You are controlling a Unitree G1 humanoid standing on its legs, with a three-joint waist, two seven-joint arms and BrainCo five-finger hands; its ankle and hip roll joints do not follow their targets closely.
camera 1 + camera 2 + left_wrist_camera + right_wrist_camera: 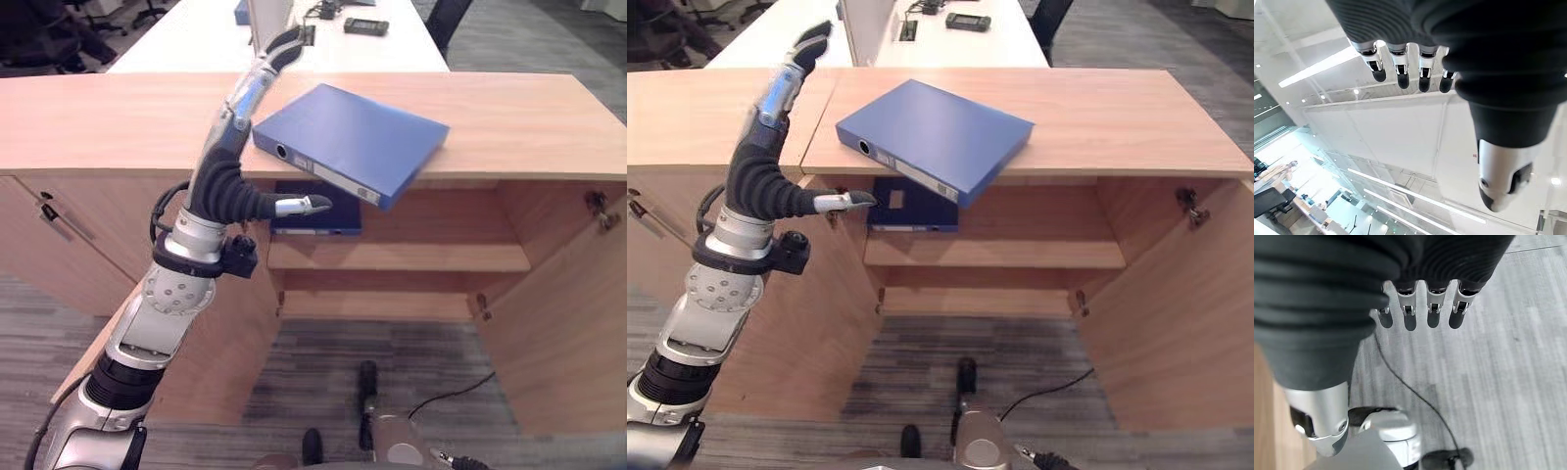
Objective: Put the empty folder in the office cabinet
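Cabinet top (509,117) bears folder (358,137) (overhanging) beside raised left hand (245,113).

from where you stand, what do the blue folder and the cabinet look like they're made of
Blue folder: probably board under a smooth, matte plastic-like cover; stiff flat panels, with a white label and a dark ring hole on the spine. Cabinet: light wood-look panels, likely laminate or veneer; fine even grain, satin surface, metal hinges inside.

Silver-grey arm, dark ribbed wrist cover
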